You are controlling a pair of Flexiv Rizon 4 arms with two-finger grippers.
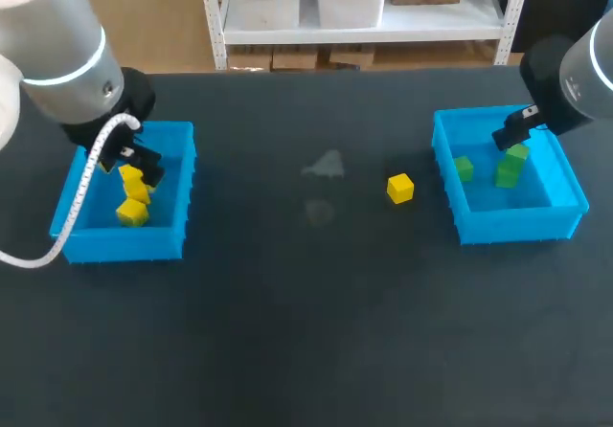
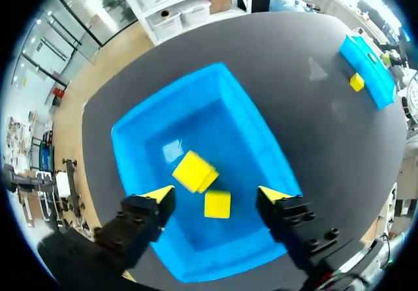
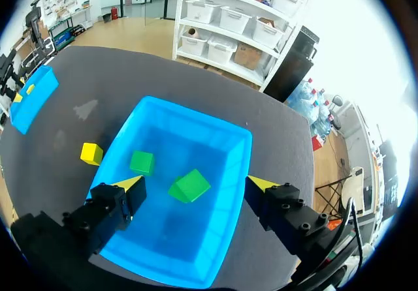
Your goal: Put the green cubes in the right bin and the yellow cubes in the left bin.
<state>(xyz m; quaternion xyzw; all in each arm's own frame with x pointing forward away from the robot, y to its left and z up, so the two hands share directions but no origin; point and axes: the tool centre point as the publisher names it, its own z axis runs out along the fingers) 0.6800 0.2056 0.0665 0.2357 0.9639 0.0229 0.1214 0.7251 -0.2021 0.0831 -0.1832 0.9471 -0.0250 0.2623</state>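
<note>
The left blue bin holds three yellow cubes. One of them is tilted and another lies flat. My left gripper hangs open just above them and touches none. The right blue bin holds three green cubes, which also show as one cube near the bin wall and two under the fingers. Over that bin, my right gripper is open and empty. A lone yellow cube sits on the table left of the right bin.
The table is dark, with a faint pale smudge near its middle. Between the two bins only the lone yellow cube stands on it.
</note>
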